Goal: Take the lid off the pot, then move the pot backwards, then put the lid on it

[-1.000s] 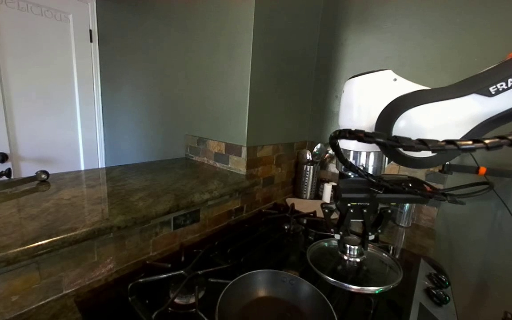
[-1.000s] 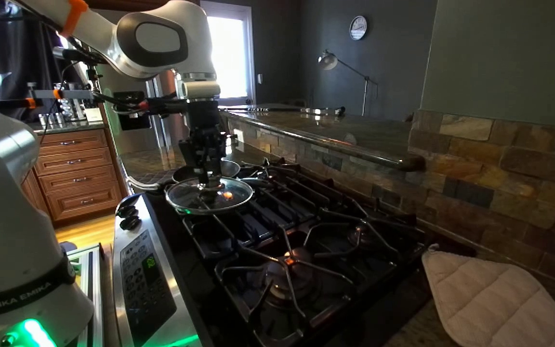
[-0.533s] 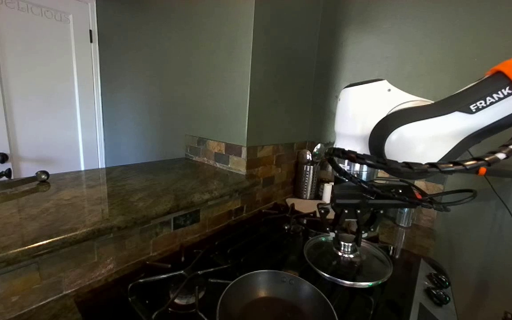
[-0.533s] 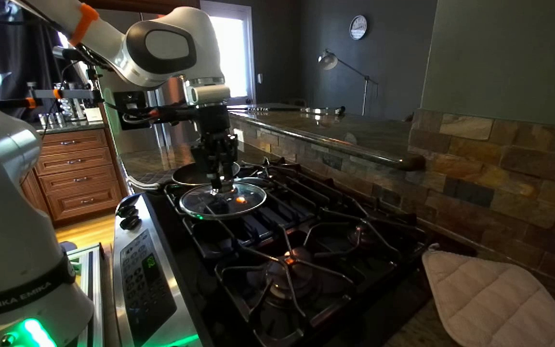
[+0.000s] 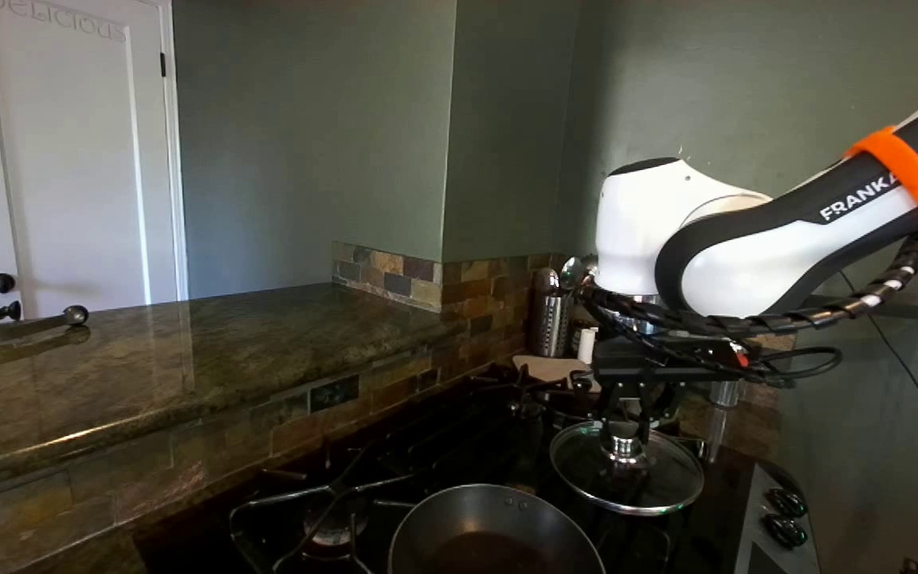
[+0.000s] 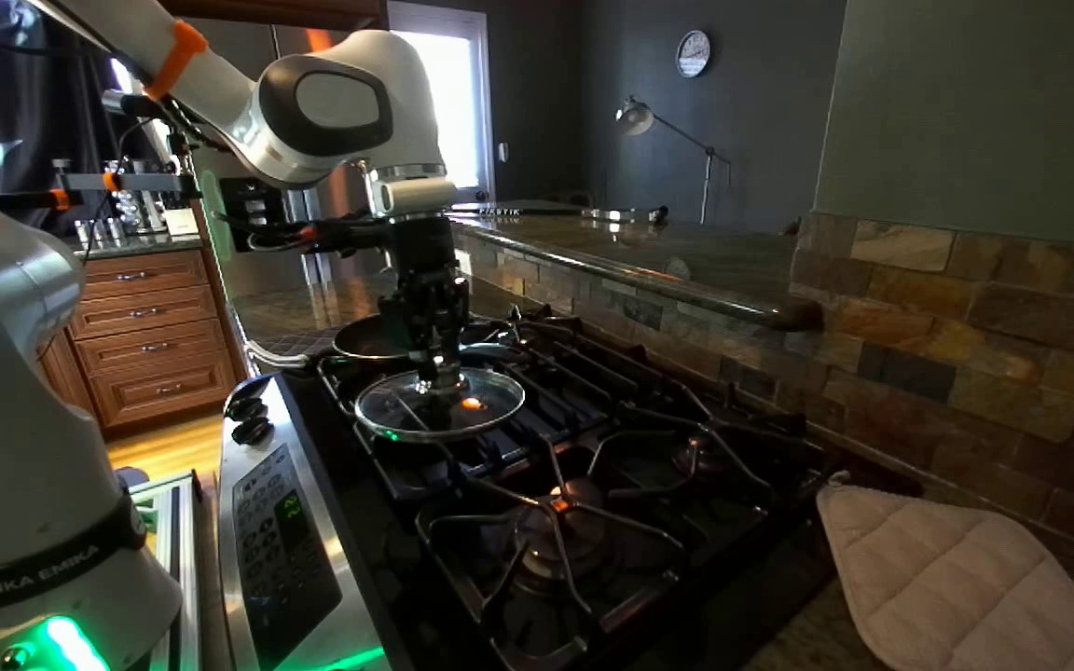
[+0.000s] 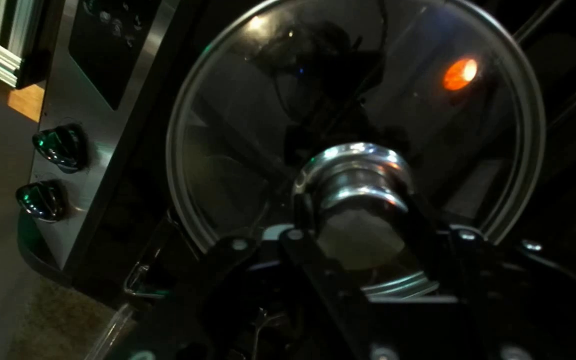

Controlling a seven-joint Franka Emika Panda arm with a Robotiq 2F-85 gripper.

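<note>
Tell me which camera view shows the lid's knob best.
The wrist view: the knob appears largest there, seen close up from above, though the gripper holding it covers part of it. Both exterior views show it small, at the middle of the lid, partly hidden by the gripper.

Kitchen, dim. Grey-green wall (image 5: 307, 143); brown-ochre stone tile (image 5: 395, 275) above and below a polished stone ledge (image 5: 252, 343). White door (image 5: 68, 167), dark knob (image 5: 1, 282). In an exterior view: glaring white-framed pane (image 6: 462, 112), round clock (image 6: 694, 53), bent-arm lamp (image 6: 635, 116), dark curtain (image 6: 34, 107), wooden drawers (image 6: 145, 331), warm-lit wood floor (image 6: 169, 452).
</note>
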